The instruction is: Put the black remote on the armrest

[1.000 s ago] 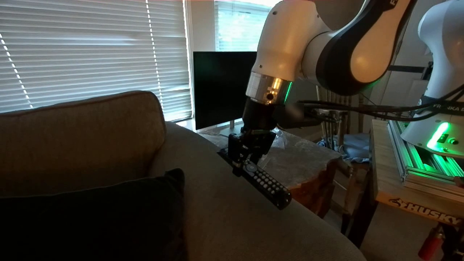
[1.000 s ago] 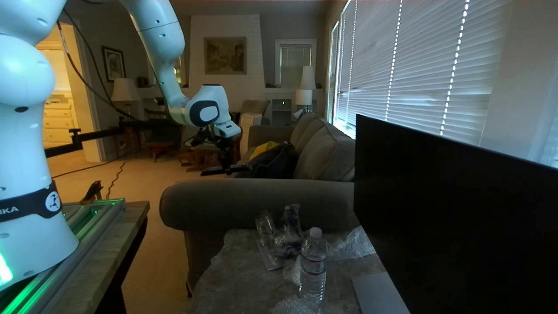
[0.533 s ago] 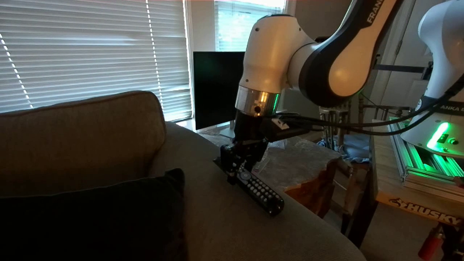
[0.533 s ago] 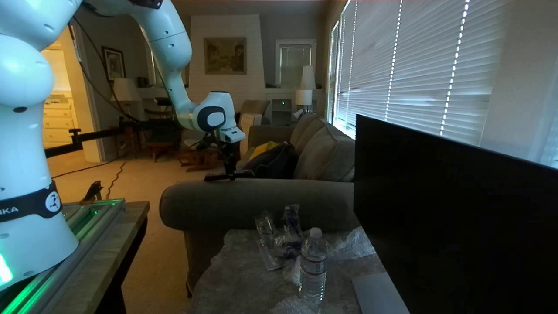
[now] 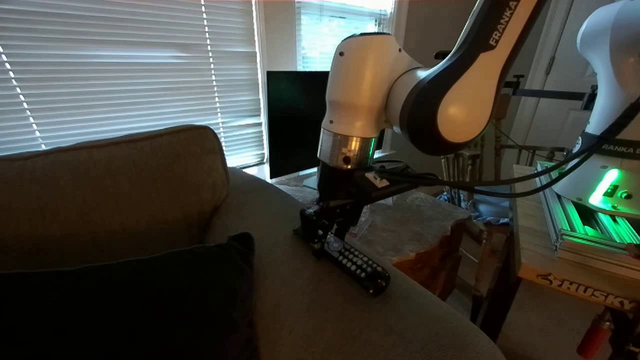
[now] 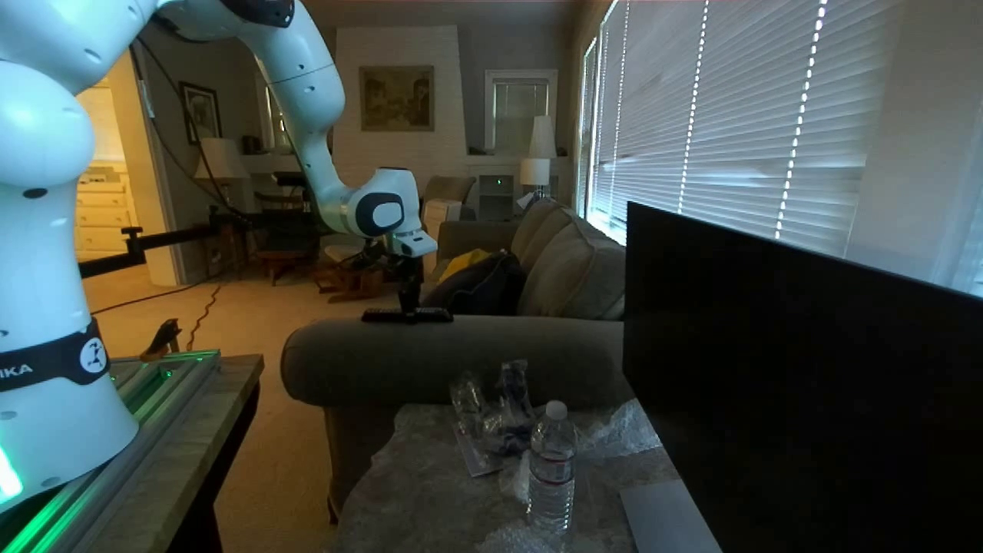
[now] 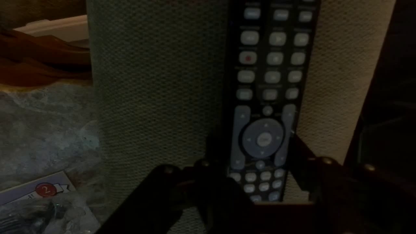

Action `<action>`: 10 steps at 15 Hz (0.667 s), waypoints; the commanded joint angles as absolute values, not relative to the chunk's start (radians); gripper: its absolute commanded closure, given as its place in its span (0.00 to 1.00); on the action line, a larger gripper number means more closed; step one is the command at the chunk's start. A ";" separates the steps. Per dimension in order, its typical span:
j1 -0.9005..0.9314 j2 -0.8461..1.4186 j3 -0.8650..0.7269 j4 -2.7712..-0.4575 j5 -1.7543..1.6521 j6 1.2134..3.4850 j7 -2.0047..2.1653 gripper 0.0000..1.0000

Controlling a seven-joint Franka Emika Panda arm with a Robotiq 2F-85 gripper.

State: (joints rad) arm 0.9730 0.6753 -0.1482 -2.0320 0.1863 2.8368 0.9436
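Observation:
The black remote (image 5: pixel 357 262) lies along the top of the beige armrest (image 5: pixel 300 305). In an exterior view the remote (image 6: pixel 376 315) is about level and appears to touch the armrest (image 6: pixel 430 357). My gripper (image 5: pixel 330 242) points down with its fingers on both long sides of the remote. In the wrist view the gripper (image 7: pixel 256 146) is just starting to open on the remote (image 7: pixel 271 78) around its round pad, and the armrest fabric (image 7: pixel 156 81) shows on both sides. The gripper hides part of the remote's far end.
A dark cushion (image 5: pixel 135 305) and the sofa back (image 5: pixel 110 200) stand beside the armrest. A stone-topped side table (image 6: pixel 415 491) with a water bottle (image 6: pixel 551 476), plastic wrapping (image 6: pixel 491 415) and a TV screen (image 6: pixel 768 369) is on the armrest's outer side.
My gripper has come down with the remote and moved slightly toward the sofa back. The remote was tilted above the armrest and is now level on its top.

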 commanded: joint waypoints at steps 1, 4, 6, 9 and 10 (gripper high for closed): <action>0.981 0.689 -0.162 -2.000 0.125 2.786 0.996 0.14; 1.007 0.656 -0.187 -2.026 0.088 2.756 1.028 0.00; 1.021 0.625 -0.198 -2.046 0.067 2.731 1.061 0.00; 1.022 0.553 -0.186 -2.088 0.043 2.686 1.101 0.00; 1.017 0.526 -0.178 -2.104 0.040 2.672 1.108 0.00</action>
